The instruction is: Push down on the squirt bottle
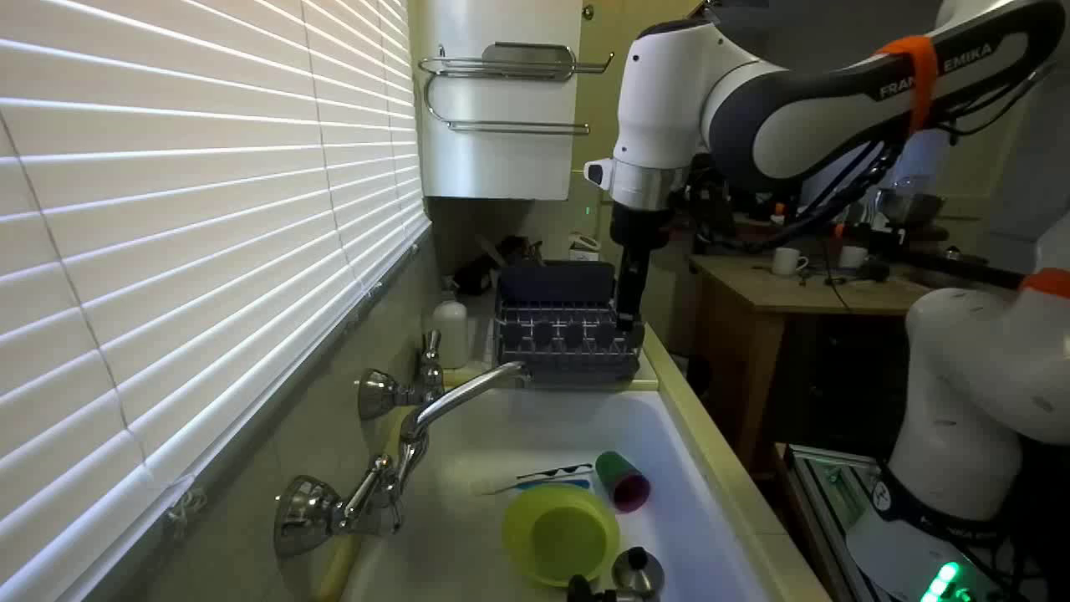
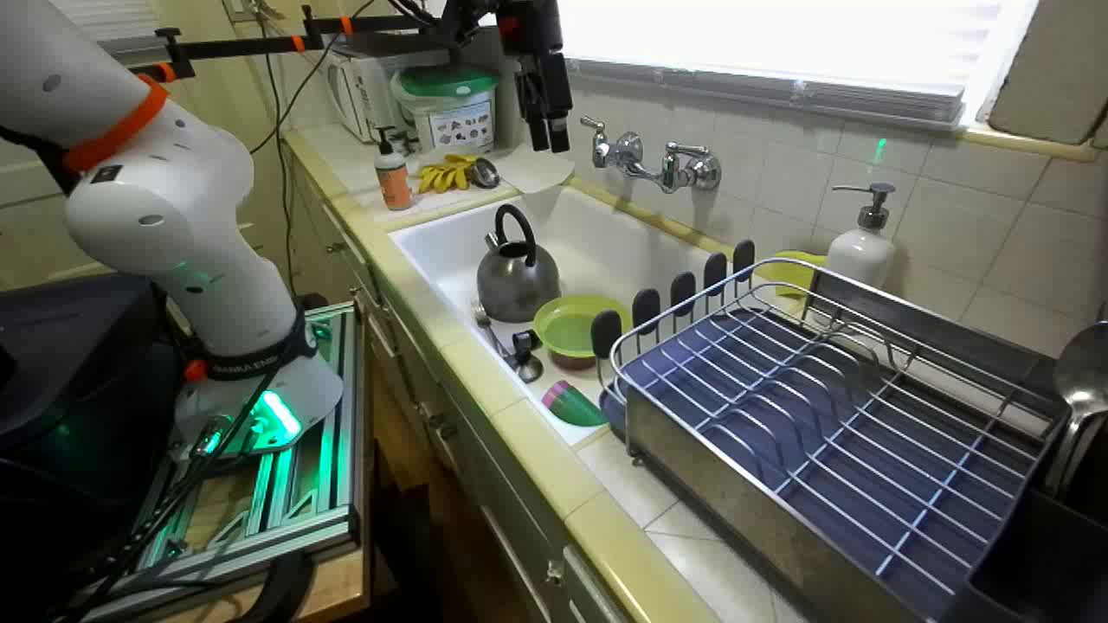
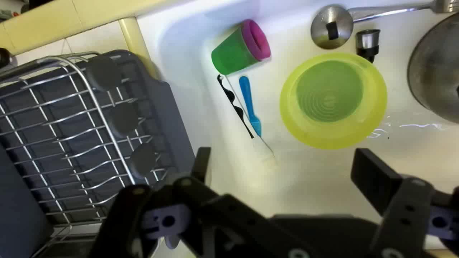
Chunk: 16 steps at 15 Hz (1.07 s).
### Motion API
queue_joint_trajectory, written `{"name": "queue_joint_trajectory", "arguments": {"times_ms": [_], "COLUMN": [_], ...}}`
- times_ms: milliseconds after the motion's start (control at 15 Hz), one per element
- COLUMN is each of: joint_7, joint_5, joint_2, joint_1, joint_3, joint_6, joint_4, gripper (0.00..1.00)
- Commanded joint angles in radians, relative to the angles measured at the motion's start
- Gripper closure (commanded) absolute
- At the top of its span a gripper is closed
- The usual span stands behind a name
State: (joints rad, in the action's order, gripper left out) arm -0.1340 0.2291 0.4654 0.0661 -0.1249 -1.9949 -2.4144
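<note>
A white pump bottle [image 2: 860, 256] with a metal pump head stands upright on the counter behind the dish rack, by the tiled wall. A white bottle in the same back corner shows in an exterior view [image 1: 451, 334]. Another pump bottle [image 2: 395, 178], with a black pump and an orange label, stands on the counter across the sink. My gripper [image 3: 287, 172] is open and empty, pointing down high over the sink; it also shows in both exterior views [image 1: 627, 322] [image 2: 550, 145]. It is apart from both bottles. No pump bottle is clearly seen in the wrist view.
The metal dish rack [image 2: 831, 441] stands beside the white sink [image 1: 710, 535]. The sink holds a yellow-green bowl [image 3: 331, 134], green and pink cups [image 3: 233, 53], a kettle [image 2: 518, 281] and utensils. The faucet [image 1: 468, 393] juts over the sink from the wall.
</note>
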Motion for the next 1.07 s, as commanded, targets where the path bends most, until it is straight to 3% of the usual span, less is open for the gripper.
{"name": "queue_joint_trajectory", "arguments": {"times_ms": [0,533,800,1000], "joint_7": [-0.007,-0.022,-0.076,-0.069], "joint_5": [0.009,0.012,-0.024,-0.075], "joint_2": [-0.002,-0.016,-0.131,-0.264], "joint_1": [-0.021,-0.013,0.036,0.047], "joint_3": [0.018,0.021,0.092,0.145], "joint_6": [0.005,-0.008,-0.088,-0.126], "joint_4": [0.002,0.013,0.15,0.328], "gripper": [0.0,0.0,0.0,0.0]}}
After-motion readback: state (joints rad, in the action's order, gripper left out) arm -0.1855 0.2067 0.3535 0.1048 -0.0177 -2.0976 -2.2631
